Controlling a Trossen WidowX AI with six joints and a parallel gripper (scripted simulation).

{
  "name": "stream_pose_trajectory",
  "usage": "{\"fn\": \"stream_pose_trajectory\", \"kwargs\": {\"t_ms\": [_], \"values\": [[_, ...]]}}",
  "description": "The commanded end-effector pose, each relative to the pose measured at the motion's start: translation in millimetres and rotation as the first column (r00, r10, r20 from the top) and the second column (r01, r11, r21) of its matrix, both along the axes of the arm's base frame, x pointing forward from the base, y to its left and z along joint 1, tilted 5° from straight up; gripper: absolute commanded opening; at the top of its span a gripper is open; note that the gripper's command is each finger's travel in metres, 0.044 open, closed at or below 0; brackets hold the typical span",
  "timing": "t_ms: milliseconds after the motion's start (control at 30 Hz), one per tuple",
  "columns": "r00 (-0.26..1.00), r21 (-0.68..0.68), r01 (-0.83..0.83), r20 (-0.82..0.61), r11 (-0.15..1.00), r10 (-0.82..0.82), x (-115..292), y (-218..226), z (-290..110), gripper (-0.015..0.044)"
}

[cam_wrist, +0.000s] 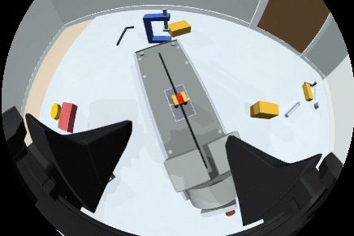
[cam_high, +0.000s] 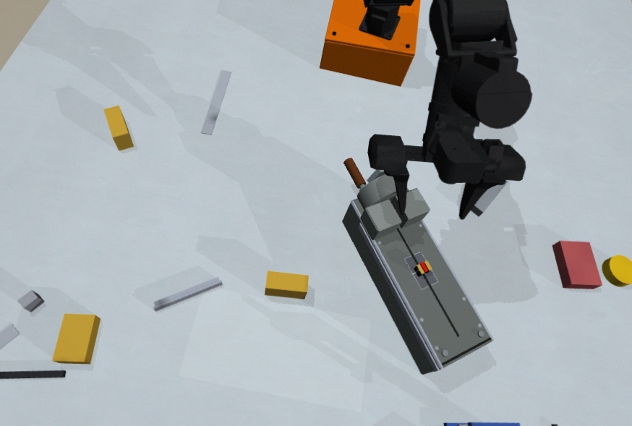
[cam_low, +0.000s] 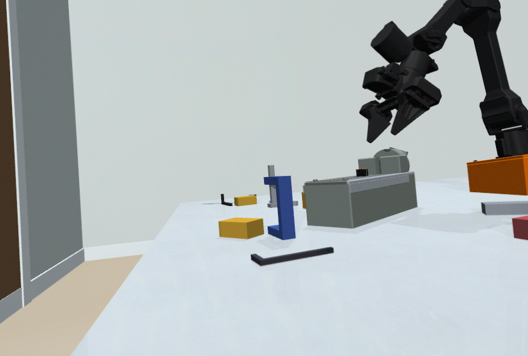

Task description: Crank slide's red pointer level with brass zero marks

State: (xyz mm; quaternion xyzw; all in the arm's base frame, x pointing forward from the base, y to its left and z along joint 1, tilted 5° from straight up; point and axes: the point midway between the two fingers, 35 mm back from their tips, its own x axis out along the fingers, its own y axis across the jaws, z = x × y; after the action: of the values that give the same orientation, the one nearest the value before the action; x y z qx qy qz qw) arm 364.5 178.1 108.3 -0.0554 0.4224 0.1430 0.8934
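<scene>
Crank handle plainly visible, clear of wide-open gripper.

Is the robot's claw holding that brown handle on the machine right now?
No. In the top view the gripper hangs open above the machine, and the brown handle sticks out free beside it.

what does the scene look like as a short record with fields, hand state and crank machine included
hand: black parallel-jaw hand, open, empty, above the machine's crank end
machine: grey box-shaped slide machine on the pale table
crank handle: brown cylindrical handle, untouched
pointer: red pointer between two brass marks, near mid-slot
arm base: orange block
</scene>
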Motion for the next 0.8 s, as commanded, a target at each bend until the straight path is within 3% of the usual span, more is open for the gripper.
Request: {"fn": "stream_pose_trajectory", "kwargs": {"t_ms": [0,567,767], "values": [[1.000,-0.001,0.001,0.000,1.000,-0.001,0.1,-0.2,0.0,0.0440],[1.000,-0.001,0.001,0.000,1.000,-0.001,0.1,-0.2,0.0,0.0000],[1.000,-0.001,0.001,0.000,1.000,-0.001,0.1,-0.2,0.0,0.0000]]}}
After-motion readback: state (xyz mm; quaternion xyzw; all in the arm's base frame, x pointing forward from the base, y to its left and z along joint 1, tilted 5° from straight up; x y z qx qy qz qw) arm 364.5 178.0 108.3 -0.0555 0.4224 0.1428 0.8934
